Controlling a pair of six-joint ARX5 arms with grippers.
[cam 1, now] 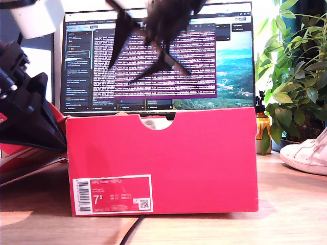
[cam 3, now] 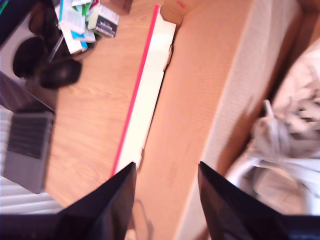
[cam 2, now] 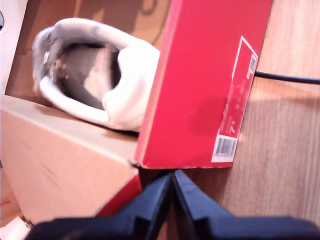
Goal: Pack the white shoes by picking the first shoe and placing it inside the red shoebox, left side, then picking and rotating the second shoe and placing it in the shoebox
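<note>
A: Exterior view first. Where is the red shoebox (cam 1: pixel 168 163)?
B: It stands on the wooden table (cam 1: pixel 286 204) with its long labelled side facing the camera, long axis running across the view, the half-round notch in the top edge. A monitor (cam 1: pixel 158 56) stands behind it, a plant (cam 1: pixel 299 66) at the exterior view's right.

A: And the white shoes?
B: One shoe (cam 2: pixel 95 75) lies inside the box; the first wrist view looks into its heel opening, so the heel faces that camera and the toe points away. The second wrist view shows a blurred laced shoe (cam 3: pixel 285 145) in the box. Another shoe (cam 1: pixel 306 153) sits on the table at the exterior view's right edge, its rounded end pointing to that view's left.

A: The pincers?
B: My first gripper (cam 2: pixel 172 182) has its pincer closed, tips together, holding nothing, beside the box's labelled corner. My second gripper (cam 3: pixel 165 172) hangs above the box wall, pincer parted and empty.
</note>
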